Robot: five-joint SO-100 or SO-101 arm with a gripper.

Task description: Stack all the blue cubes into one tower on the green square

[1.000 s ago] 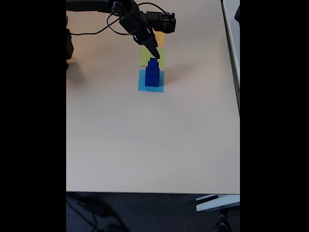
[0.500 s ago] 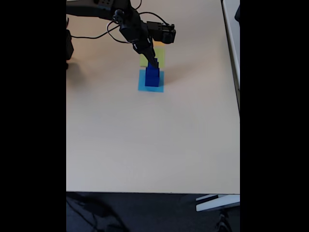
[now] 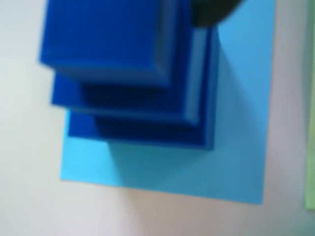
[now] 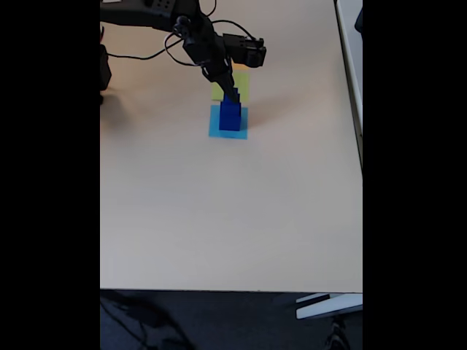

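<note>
Tower [image 4: 230, 117] upright on light-blue square [image 4: 228, 131], long axis vertical, end effector [image 4: 232, 95] at top, grip state unclear

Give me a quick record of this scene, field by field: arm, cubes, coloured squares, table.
arm: gripper lowered onto the top of the tower; jaws' state unclear
tower: stepped stack of blue cubes, standing on the light-blue square
green square: just beyond the tower in the fixed view, no cube on its visible part
orange square: behind the green one
table: beige
</note>
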